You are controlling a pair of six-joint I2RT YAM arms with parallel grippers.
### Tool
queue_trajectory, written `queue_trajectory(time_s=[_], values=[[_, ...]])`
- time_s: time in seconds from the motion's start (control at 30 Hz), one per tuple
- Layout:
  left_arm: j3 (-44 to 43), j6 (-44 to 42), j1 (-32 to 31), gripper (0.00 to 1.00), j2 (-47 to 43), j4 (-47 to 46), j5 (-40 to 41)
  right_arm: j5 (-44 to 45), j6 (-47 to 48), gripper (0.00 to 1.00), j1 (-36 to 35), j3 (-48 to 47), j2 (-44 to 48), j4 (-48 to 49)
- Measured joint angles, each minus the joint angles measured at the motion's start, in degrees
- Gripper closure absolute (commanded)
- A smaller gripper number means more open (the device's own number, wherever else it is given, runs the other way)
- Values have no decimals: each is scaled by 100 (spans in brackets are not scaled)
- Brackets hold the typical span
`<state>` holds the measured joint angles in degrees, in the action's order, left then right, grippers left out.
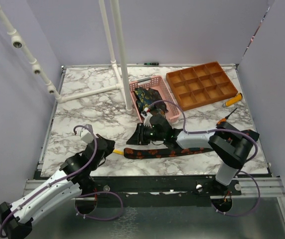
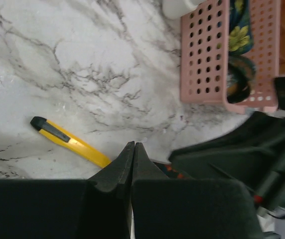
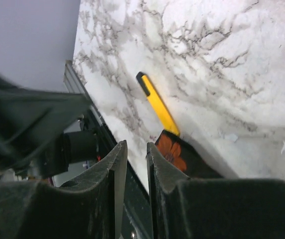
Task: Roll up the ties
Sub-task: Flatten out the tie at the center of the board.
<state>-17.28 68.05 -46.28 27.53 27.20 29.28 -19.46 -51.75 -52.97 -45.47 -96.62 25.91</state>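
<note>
Two sets of jaws meet over one end of the loose tie point(image 1: 167, 152). The left jaws are pressed fully together, and no cloth shows between them in the left wrist view. A sliver of red-dotted fabric peeks out just beside their tips. The right jaws stand a narrow slit apart with nothing visible in the slit. The tie's pointed tip, an orange flower on black, lies just outside one finger, not between the two. As far as can be seen, neither pair has the cloth.

The tie lies flat and unrolled along the near edge of the surface, from about the middle to near the right edge, and it runs under the right arm. A yellow utility knife point(image 3: 158, 103) lies on the marble with its end meeting the tie's tip. Toward the far edge, a pink basket point(image 1: 158, 82) holds more ties point(image 1: 144, 96), bundled and patterned in yellow and green.

I judge the tie to be light, limp and rather slick. It will probably sag, slide on the marble and spring out of a slack roll. It can be pushed, as well as pinched and turned. The tip by the knife looks like the best place to take hold, nipped across its width while the other jaws press the strip flat further along. The knife sits close enough to get caught in the first turn.
</note>
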Motion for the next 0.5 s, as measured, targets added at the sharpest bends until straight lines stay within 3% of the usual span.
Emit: queue_trajectory(time_s=[0.17,0.5], values=[[-699,-83,9,100,-337,468,144,-96,-227,77,-240,-531,-1001,177],[-748,-136,9,100,-422,911,186,-234,-881,79,-669,-560,-2052,1078]])
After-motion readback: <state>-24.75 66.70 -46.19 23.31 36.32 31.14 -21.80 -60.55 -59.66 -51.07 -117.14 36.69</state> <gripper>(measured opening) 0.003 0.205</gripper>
